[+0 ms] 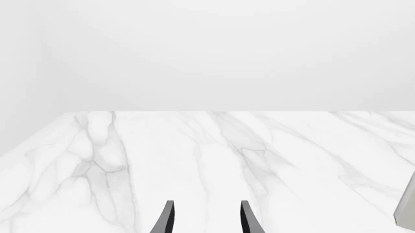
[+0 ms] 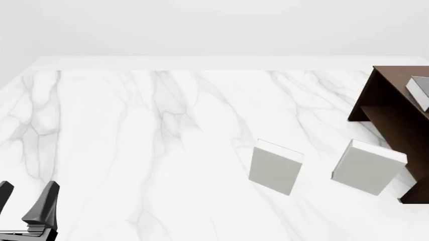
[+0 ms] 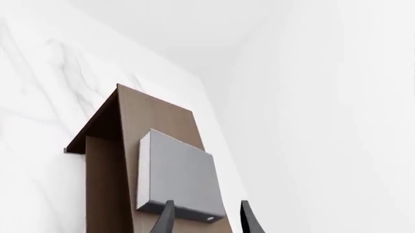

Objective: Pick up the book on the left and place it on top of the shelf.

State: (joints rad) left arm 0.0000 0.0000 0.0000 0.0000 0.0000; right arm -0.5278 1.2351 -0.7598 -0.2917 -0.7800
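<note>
The book (image 3: 178, 177), a thin hardback whose cover shows as grey, lies flat on top of the dark brown shelf (image 3: 159, 119). In the front view the book (image 2: 419, 90) shows at the right edge on the shelf (image 2: 385, 108). My right gripper (image 3: 207, 219) is open just above the book's near edge and holds nothing; it is out of the front view. My left gripper (image 2: 27, 198) is open and empty low at the near left of the table, far from the shelf. The left wrist view shows its fingers (image 1: 170, 216) over bare marble.
Two pale grey-white books stand upright on the marble table (image 2: 134, 140): one (image 2: 275, 166) near the middle, the other (image 2: 367, 166) just before the shelf. The edge of a pale book (image 1: 407, 208) shows in the left wrist view.
</note>
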